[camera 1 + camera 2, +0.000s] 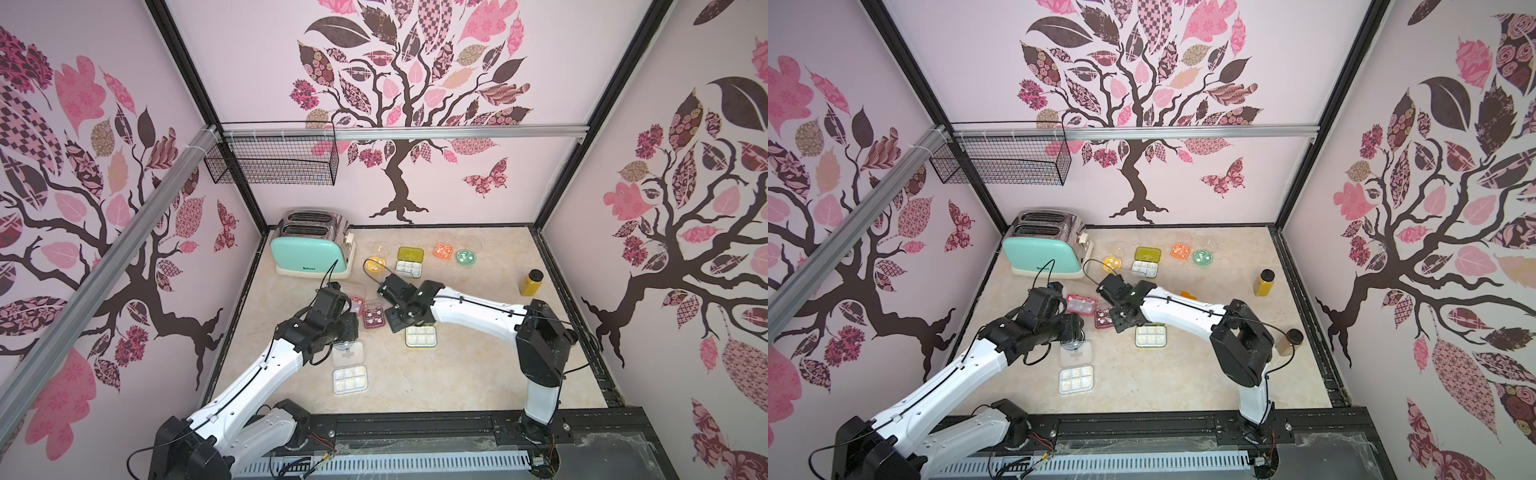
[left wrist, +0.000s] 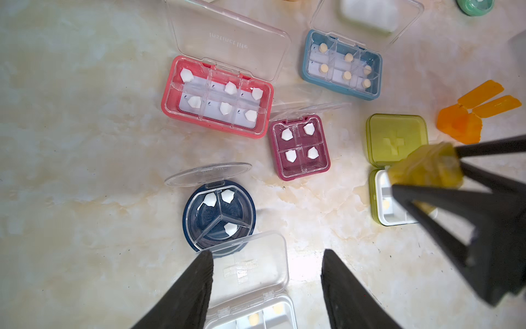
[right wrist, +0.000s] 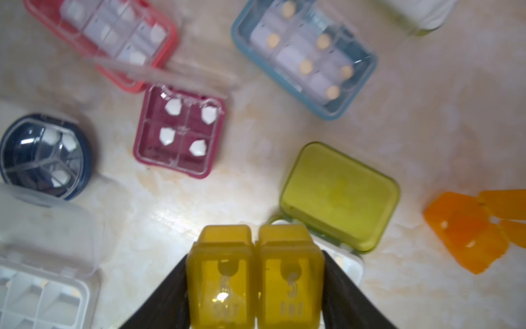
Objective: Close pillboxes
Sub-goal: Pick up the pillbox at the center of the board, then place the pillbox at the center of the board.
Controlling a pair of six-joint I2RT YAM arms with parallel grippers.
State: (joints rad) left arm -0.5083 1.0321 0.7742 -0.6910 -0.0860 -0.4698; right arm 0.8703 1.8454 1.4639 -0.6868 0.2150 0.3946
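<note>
Right gripper (image 3: pixel 254 267): clamped on yellow pillbox (image 3: pixel 225 256), held over the open yellow-green pillbox (image 3: pixel 338 196).
Left gripper (image 2: pixel 267 257): jaws apart, empty, above white pillbox (image 2: pixel 250 273) lid.
Maroon pillbox (image 2: pixel 300 148): open, on table (image 2: pixel 71 142).

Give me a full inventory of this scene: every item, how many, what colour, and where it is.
toaster: one, mint, back left of the table.
wire basket: one, black, hung above the toaster.
yellow bottle: one, black cap, table's right edge.
brownish bottle: one, black cap, right edge, nearer the front.
orange twin pillbox: one, mid-table.
back-row pillboxes: four; yellow round pillbox, olive-lidded pillbox, orange pillbox, mint round pillbox.
other mid-table pillboxes: six; pink pillbox, blue pillbox, maroon pillbox, navy round pillbox, white pillbox, yellow-green pillbox.
yellow twin pillbox: one, in the right gripper.
left gripper: open, over the white pillbox's lid.
right gripper: shut on the yellow twin pillbox.
</note>
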